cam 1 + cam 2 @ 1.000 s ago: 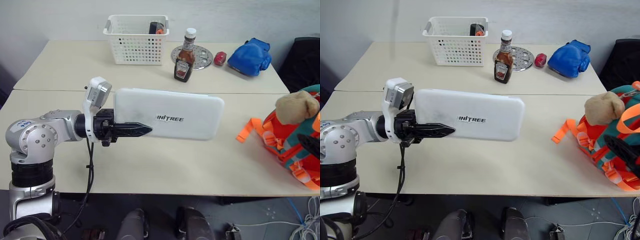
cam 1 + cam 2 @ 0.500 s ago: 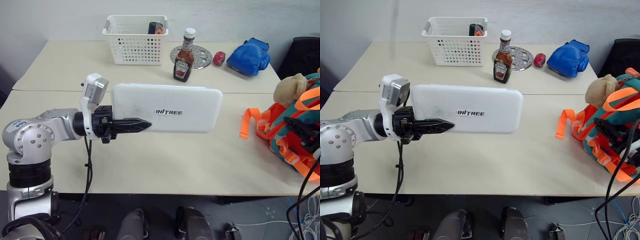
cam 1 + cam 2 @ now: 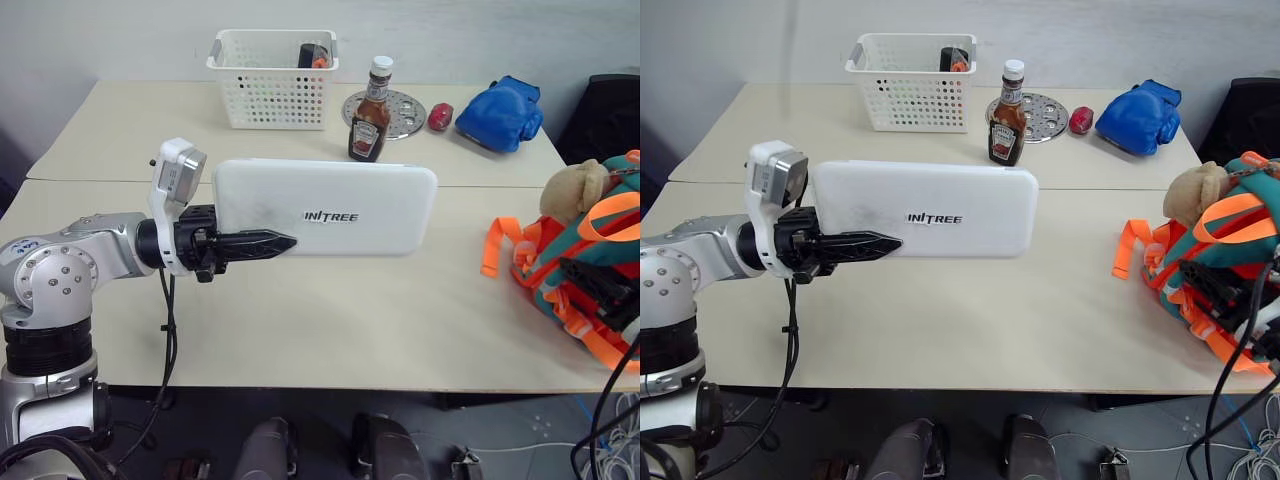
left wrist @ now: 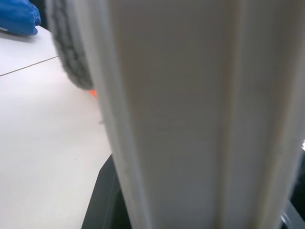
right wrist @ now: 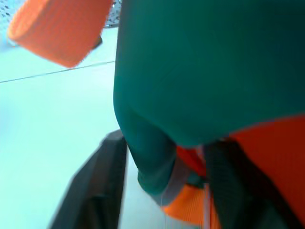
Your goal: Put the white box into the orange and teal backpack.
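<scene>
You see a smooth matt plastic white box (image 3: 325,208). The orange and teal backpack (image 3: 590,285) looks like woven cloth, its toy plush.

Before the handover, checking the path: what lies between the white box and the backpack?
Bare tabletop in the left eye view, from white box to backpack.

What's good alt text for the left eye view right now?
The robot's left hand holds the white box on edge above a beige table. The orange and teal backpack sits at the right edge; a white basket, sauce bottle and blue boxing glove stand behind.
</scene>
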Controlling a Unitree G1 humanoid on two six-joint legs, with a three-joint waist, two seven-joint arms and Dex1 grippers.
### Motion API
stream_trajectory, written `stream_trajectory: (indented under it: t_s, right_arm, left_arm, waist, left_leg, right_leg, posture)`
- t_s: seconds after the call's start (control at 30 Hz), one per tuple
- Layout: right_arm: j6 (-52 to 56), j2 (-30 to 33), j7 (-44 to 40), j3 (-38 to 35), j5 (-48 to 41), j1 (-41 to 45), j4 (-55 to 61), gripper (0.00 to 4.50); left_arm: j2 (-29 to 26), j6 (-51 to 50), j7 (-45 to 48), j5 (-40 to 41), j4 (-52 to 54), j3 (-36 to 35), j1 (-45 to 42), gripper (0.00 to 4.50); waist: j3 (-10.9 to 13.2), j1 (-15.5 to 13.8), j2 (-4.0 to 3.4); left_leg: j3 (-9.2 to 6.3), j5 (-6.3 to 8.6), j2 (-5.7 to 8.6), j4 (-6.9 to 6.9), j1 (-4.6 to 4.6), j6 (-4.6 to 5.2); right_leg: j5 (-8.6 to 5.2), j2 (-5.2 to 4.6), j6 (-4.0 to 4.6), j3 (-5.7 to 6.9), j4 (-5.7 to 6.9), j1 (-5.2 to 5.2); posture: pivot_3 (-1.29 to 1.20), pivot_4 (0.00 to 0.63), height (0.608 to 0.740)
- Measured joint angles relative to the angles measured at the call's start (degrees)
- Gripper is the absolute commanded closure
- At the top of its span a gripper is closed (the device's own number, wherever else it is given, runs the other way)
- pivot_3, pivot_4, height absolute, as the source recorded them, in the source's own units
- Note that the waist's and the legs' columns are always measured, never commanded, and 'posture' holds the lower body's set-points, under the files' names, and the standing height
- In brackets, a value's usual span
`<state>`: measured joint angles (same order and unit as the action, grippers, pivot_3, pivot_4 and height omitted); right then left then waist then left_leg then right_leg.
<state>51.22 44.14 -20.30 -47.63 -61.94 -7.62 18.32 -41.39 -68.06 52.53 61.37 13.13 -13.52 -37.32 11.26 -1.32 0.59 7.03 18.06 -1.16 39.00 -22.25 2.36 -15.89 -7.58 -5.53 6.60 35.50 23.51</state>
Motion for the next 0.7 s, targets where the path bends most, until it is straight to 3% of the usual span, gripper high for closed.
stream_trajectory:
  t_s: [0.1,0.43,0.7]
  right_arm:
    - [1.37,-0.04,1.92,-2.6,-2.09,-2.19,2.11,0.04]
    - [-0.47,-2.26,7.51,1.81,2.33,2.48,0.93,0.04]
    - [-5.64,-6.66,9.39,11.62,9.53,14.93,-6.02,0.04]
  left_arm:
    - [-0.13,0.01,-0.12,0.19,-0.01,-0.09,0.18,3.07]
    - [-0.23,1.02,-0.42,0.27,-0.15,-0.1,0.48,3.07]
    - [-0.45,1.84,-0.39,0.26,-0.44,0.09,-0.09,3.07]
  waist:
    - [0.0,-0.04,0.0]
    - [0.02,0.08,-0.03]
    - [0.06,0.88,-0.1]
  left_leg:
    - [-0.01,0.02,-0.05,-0.04,-0.01,-0.03]
    - [0.02,0.02,-0.07,-0.06,-0.05,-0.05]
    - [0.06,-0.01,-0.05,-0.09,-0.08,-0.06]
  right_leg:
    - [0.0,-0.02,0.01,0.0,-0.07,0.01]
    - [-0.01,0.01,0.01,-0.02,-0.08,0.08]
    - [-0.01,0.05,0.02,-0.03,-0.02,0.17]
  posture:
    - [0.0,0.15,0.74]
    - [0.0,0.15,0.74]
    - [0.0,0.15,0.74]
